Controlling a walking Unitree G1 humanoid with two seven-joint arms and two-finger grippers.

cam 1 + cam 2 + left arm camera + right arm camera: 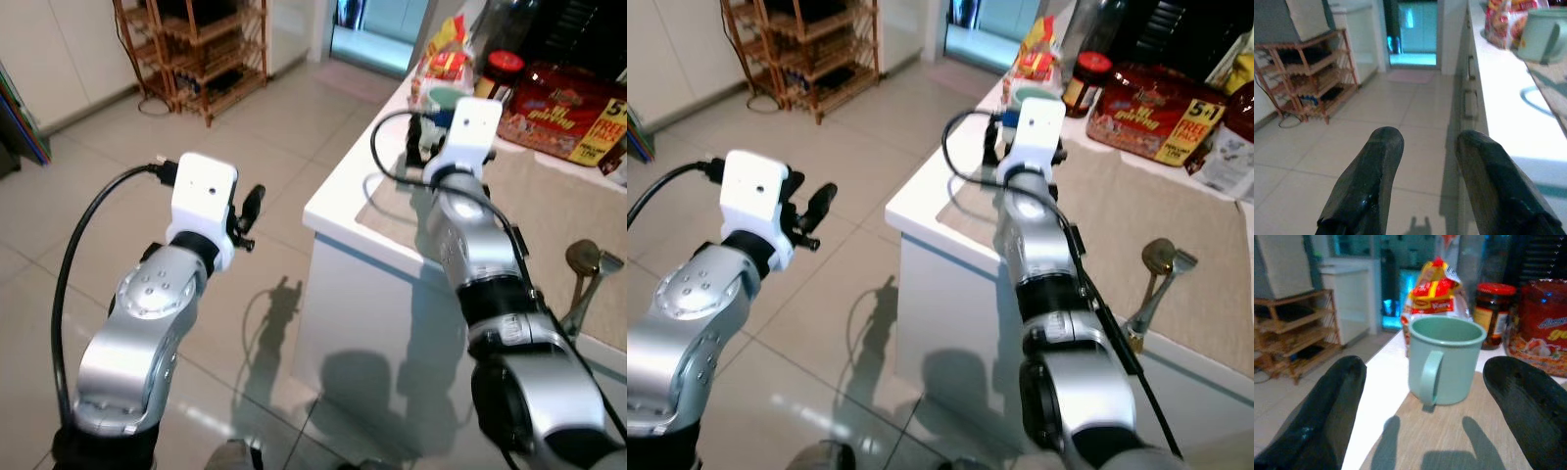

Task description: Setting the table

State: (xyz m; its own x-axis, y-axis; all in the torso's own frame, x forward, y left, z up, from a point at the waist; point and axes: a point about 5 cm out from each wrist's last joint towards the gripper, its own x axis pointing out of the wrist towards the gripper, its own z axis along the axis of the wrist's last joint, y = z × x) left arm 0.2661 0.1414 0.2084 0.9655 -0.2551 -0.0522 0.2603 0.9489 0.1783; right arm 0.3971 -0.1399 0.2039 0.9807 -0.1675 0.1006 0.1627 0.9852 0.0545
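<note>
Just ahead of the right end effector, fingers spread wide, stood a green mug, seemingly rigid, light, best gripped across its body.

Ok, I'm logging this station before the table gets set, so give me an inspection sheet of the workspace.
Surface: white counter with beige placemat.
Job's things: green mug upright on the placemat, handle facing the right gripper; spoon and fork near the counter edge.
Clutter: snack bag, red-lidded jar, red package.
Grippers: right gripper open, short of the mug; left gripper open over the floor.
Cables: black cable on left arm.
Surroundings: tiled floor, wooden rack.
</note>
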